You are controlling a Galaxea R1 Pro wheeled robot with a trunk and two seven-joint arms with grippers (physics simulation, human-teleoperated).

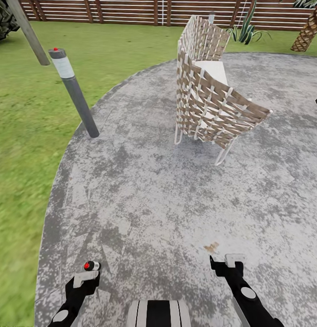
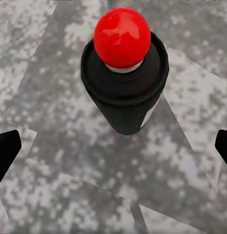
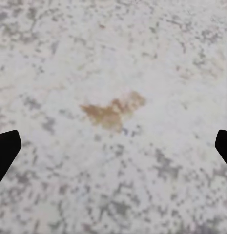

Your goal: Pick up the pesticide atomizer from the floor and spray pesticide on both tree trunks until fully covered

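The pesticide atomizer [image 1: 91,265] is a small black can with a red knob on top and a sliver of white label. It stands upright on the grey paving, not on the grass. My left gripper [image 1: 87,277] is right at it, open. In the left wrist view the atomizer [image 2: 124,73] sits centred, and the left gripper [image 2: 113,151] has its black fingertips [image 2: 6,151] far apart on either side, not touching it. My right gripper [image 1: 223,262] is open over bare paving; the right gripper [image 3: 113,151] holds nothing. A smooth grey-tan tree trunk [image 1: 29,32] rises at the far left, crown out of view.
A woven wicker chair [image 1: 208,95] stands on the round paved patio [image 1: 176,195] ahead. A dark bollard [image 1: 74,93] with a white band stands at the patio's left edge. Lawn [image 1: 27,136] lies to the left, a slat fence [image 1: 131,11] behind, a scaly palm trunk [image 1: 308,32] far right. A brown stain [image 3: 113,112] marks the paving.
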